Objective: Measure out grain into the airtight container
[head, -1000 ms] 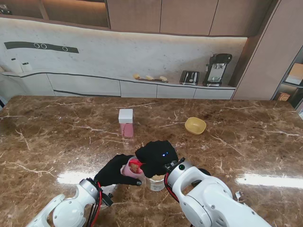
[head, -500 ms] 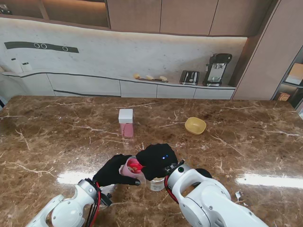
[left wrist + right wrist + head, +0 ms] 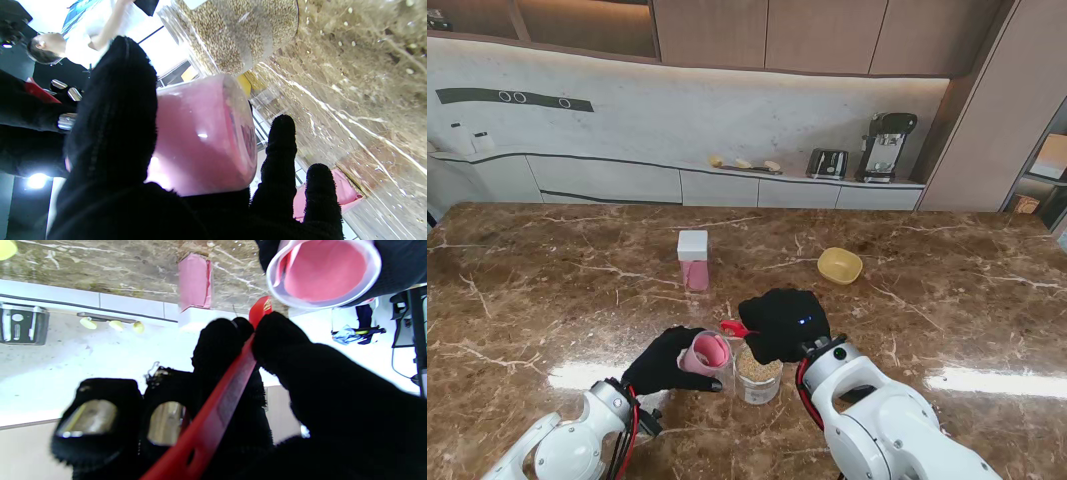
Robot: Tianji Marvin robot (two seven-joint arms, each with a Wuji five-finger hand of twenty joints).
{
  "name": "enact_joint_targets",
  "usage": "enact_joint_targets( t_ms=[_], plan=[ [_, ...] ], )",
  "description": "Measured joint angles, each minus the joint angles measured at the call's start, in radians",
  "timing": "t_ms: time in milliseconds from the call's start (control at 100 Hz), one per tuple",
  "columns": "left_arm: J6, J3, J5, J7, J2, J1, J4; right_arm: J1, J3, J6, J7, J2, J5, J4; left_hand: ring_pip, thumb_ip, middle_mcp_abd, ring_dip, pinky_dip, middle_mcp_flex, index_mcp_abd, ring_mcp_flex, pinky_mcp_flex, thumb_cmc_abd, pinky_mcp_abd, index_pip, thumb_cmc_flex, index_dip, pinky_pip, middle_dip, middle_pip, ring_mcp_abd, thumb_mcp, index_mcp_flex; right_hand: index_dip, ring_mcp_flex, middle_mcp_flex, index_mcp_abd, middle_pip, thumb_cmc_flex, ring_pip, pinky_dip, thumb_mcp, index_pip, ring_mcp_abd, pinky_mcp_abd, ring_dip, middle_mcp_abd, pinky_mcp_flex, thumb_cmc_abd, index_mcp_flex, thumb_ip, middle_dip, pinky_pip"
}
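My left hand (image 3: 665, 362) is shut on a round pink container (image 3: 706, 353), tilted with its open mouth toward the right hand. In the left wrist view my fingers (image 3: 110, 110) wrap the pink container (image 3: 200, 133). My right hand (image 3: 784, 322) pinches a red scoop (image 3: 734, 328) between thumb and forefinger; its tip sticks out just beside the container's rim. The right wrist view shows the scoop (image 3: 230, 396) as a red strip ending near the pink container (image 3: 323, 271). A clear jar of grain (image 3: 757, 372) stands between the hands, partly under the right hand.
A pink box with a white lid (image 3: 693, 259) stands farther from me, left of centre. A yellow bowl (image 3: 840, 265) sits farther off to the right. Loose grains lie scattered on the marble top (image 3: 367, 50) near the grain jar (image 3: 233, 33).
My right hand has moved right with the scoop, away from the pink container's mouth, uncovering the grain jar. The left hand has kept the container almost in place.
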Motion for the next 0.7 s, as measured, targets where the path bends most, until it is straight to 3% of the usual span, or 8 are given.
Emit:
enact_joint_targets(
  t_ms=[250,350,460,700],
  plan=[
    [0.002,-0.014,0.008,0.005,-0.001,0.011,-0.003,-0.060,0.079,0.029,0.001,-0.005,0.012,-0.026,0.000,0.000,0.000,0.000,0.000,0.000,0.000,0.000,0.000,0.000,0.000,0.000,0.000,0.000,0.000,0.000,0.000,0.000,0.000,0.000,0.000,0.000,0.000,0.000,0.000,0.000,0.000,0.000,0.000,0.000,0.000,0.000,0.000,0.000,0.000,0.000,0.000,0.000,-0.004,0.000],
    [0.003,-0.022,0.014,0.007,-0.001,0.016,-0.006,-0.074,0.093,0.047,0.035,-0.004,-0.017,-0.029,0.000,0.000,0.000,0.000,0.000,0.000,0.000,0.000,0.000,0.000,0.000,0.000,0.000,0.000,0.000,0.000,0.000,0.000,0.000,0.000,0.000,0.000,0.000,0.000,0.000,0.000,0.000,0.000,0.000,0.000,0.000,0.000,0.000,0.000,0.000,0.000,0.000,0.000,-0.004,0.000],
    [0.003,-0.025,0.016,0.009,-0.001,0.019,-0.008,-0.073,0.088,0.057,0.060,0.001,-0.070,-0.011,0.000,0.000,0.000,0.000,0.000,0.000,0.000,0.000,0.000,0.000,0.000,0.000,0.000,0.000,0.000,0.000,0.000,0.000,0.000,0.000,0.000,0.000,0.000,0.000,0.000,0.000,0.000,0.000,0.000,0.000,0.000,0.000,0.000,0.000,0.000,0.000,0.000,0.000,-0.004,0.000],
    [0.005,-0.024,0.016,0.012,-0.001,0.019,-0.009,-0.020,0.017,0.097,0.045,0.010,-0.075,0.094,0.000,0.000,0.000,0.000,0.000,0.000,0.000,0.000,0.001,0.000,0.000,0.000,0.000,0.000,0.000,0.000,0.000,0.000,0.000,0.000,0.000,0.000,0.000,0.000,0.001,0.000,0.000,0.000,0.000,0.000,0.000,0.000,0.000,0.000,0.000,0.000,0.000,0.000,-0.004,0.000]
  ],
)
